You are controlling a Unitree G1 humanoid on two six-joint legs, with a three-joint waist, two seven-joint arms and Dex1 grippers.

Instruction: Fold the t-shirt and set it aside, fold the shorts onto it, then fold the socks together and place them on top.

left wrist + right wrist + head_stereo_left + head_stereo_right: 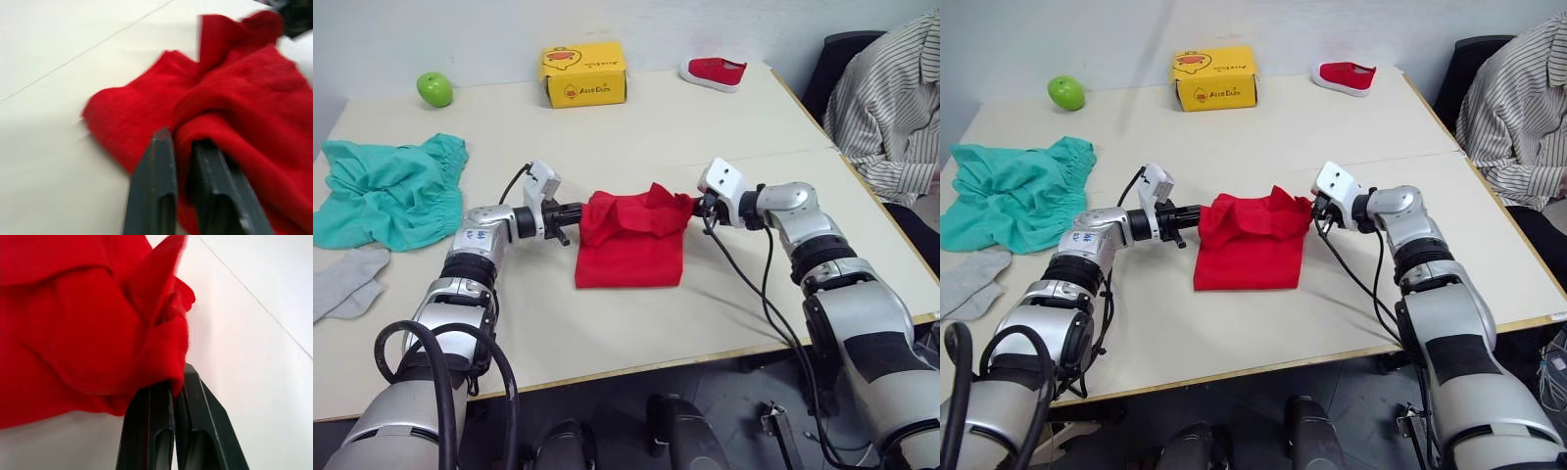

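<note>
The red t-shirt (pixel 631 245) lies partly folded at the table's middle, its far edge bunched and raised between my two grippers. My left gripper (pixel 579 211) is shut on that edge's left corner; in the left wrist view its fingers (pixel 152 186) pinch red cloth. At the right corner my right gripper (pixel 697 206) is shut on a fold of cloth, as the right wrist view (pixel 175 387) shows. The teal shorts (pixel 391 191) lie crumpled at the far left. The grey socks (pixel 347 279) lie in front of them at the table's left edge.
A green apple (pixel 434 89), a yellow box (pixel 583 73) and a small red shoe (pixel 713 71) stand along the back of the table (pixel 607 333). A person in a striped shirt (pixel 891 98) sits at the right side.
</note>
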